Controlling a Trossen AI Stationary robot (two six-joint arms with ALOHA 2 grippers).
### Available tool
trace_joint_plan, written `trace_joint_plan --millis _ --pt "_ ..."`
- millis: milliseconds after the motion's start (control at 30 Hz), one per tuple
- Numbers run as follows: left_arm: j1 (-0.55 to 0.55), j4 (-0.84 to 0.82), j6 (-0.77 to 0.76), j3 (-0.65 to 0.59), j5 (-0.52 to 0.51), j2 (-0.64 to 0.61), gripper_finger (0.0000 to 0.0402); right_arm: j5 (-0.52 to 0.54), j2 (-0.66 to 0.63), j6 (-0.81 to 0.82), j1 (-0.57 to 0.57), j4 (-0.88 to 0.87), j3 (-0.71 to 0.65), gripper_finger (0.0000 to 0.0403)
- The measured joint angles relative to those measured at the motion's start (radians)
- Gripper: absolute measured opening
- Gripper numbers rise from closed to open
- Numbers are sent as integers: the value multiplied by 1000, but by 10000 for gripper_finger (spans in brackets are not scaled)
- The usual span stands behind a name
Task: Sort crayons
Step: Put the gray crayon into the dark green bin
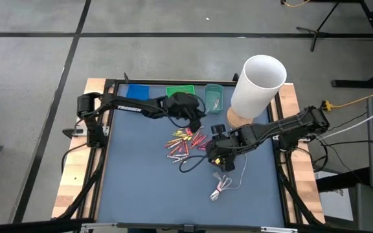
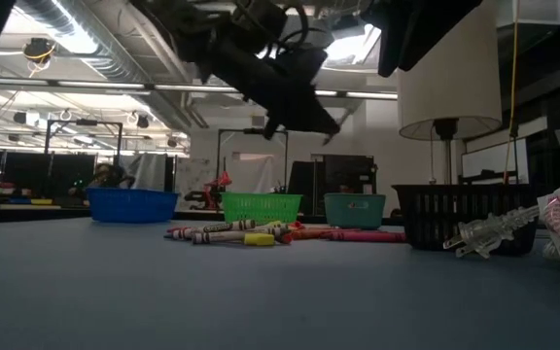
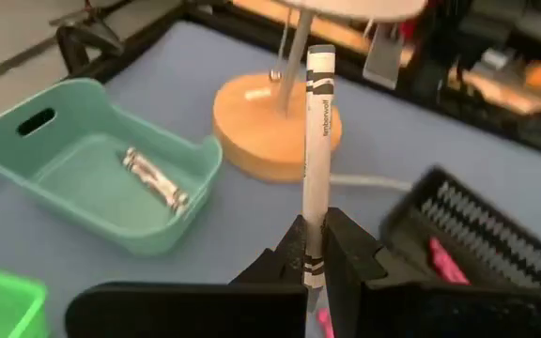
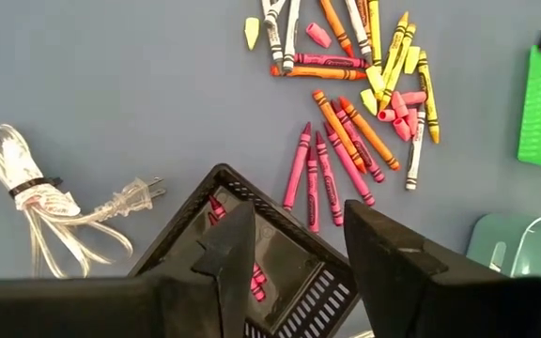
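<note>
My left gripper (image 3: 313,246) (image 1: 193,115) hangs above the table between the crayon pile (image 1: 186,141) and the teal tray (image 3: 92,174), shut on a white crayon (image 3: 317,131). White crayons (image 3: 156,178) lie in the teal tray. The pile of pink, red, orange and yellow crayons (image 4: 355,103) lies flat on the blue mat. My right gripper (image 4: 299,221) (image 1: 217,150) stands open above a black basket (image 4: 280,272) that holds pink crayons; its fingers touch nothing. My left gripper pinches the white crayon's near end (image 3: 310,258) between its two fingers. The crayon lies along the fingers and sticks out well past their tips. It is lifted clear of the table, and its free end (image 3: 320,56) points toward the lamp's base.
A lamp with a white shade (image 1: 259,81) stands on a round wooden base (image 3: 275,127) at the far right. Blue (image 1: 136,91) and green (image 1: 180,91) trays sit along the far edge beside the teal one. A coiled clear cable with a plug (image 4: 45,202) lies near the front.
</note>
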Motion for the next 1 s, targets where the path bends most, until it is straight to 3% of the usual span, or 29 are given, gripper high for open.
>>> trace_joint_plan --millis 467,1000 --pt "122 423 -110 -1 -62 221 8 1 0 0 0 7 0 163" --pt "166 503 -107 -1 -45 275 9 1 0 -1 0 26 0 163"
